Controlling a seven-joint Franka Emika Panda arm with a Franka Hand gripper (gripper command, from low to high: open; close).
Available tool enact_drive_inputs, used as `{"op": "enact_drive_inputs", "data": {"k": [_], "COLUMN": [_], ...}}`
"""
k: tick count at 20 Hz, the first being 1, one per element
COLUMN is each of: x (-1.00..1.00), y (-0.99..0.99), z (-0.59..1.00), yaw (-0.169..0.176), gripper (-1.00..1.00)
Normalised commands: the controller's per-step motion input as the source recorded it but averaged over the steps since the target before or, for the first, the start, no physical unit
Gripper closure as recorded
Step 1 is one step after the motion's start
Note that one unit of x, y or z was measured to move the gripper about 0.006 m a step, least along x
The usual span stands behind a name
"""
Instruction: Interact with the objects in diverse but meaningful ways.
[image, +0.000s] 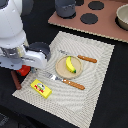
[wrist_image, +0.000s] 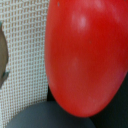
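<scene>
**Over the mat's edge: arm low on the red tomato**

At the striped cloth mat's (image: 87, 80) edge nearest the exterior view's left, the arm is bent low, and the end effector (image: 21, 67) sits down at the red tomato (image: 23, 70), of which only a sliver of red shows beneath the white wrist housing. The wrist view is almost filled by that tomato (wrist_image: 85, 55), glossy and very close, with the mat's weave beside it and a grey rounded shape below. Neither view shows the fingers, so I cannot tell whether they are spread, pressed together or pinching the tomato. A brown rod-like piece, probably the sausage (image: 16, 80), lies just beside it on the dark tabletop (image: 112, 95).

Progress, as a judgement: the tomato looks to be the item in hand right now, either about to be grasped or just set down. The rest appears untouched and arranged as a place setting: the yellow banana (image: 70, 64) lies on a round plate (image: 62, 71) mid-mat, a wooden-handled knife (image: 65, 81) and a fork (image: 80, 57) flank it, and the yellow block (image: 41, 88) rests near the mat's front corner. Those remain as candidates for further play.

Beyond the mat, a toy stove top (image: 102, 22) with black burners carries a grey pot (image: 65, 8) and, at its far end, a pale bowl-like vessel (image: 122, 17). The tabletop is black; the room itself is out of sight.
</scene>
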Motion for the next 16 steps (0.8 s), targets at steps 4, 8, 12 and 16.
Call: {"op": "enact_drive_inputs", "data": {"k": [4, 8, 12, 16], "x": [0.0, 0.0, 0.0, -0.07], "y": [0.02, 0.04, 0.04, 0.04], "z": [-0.01, -0.04, 0.06, 0.9], "yaw": [-0.008, -0.011, -0.016, -0.067], "gripper": [1.0, 1.0, 1.0, 1.0]}}
